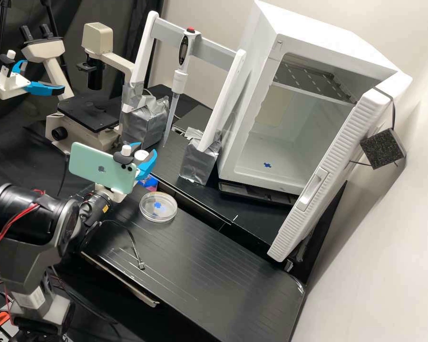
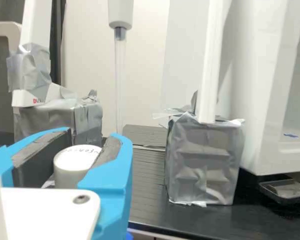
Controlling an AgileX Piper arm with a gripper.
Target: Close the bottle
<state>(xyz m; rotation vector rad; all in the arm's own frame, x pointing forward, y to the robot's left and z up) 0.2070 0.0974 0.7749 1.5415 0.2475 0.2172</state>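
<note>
In the high view my gripper is at the near bench's back left edge, its blue fingers shut on a round white cap. The wrist view has the gripper with dark pads on either side of the same white cap, which has handwriting on its flat top. Below the fingers in the high view, a small blue and pink object is partly covered by the gripper and phone; whether it is the bottle I cannot tell. What lies directly beneath the cap is hidden.
A petri dish lies on the near bench, with a black cable left of it. Behind are a pipette on a white frame, its foil-wrapped feet, a microscope and an open white incubator. A phone rides on my wrist.
</note>
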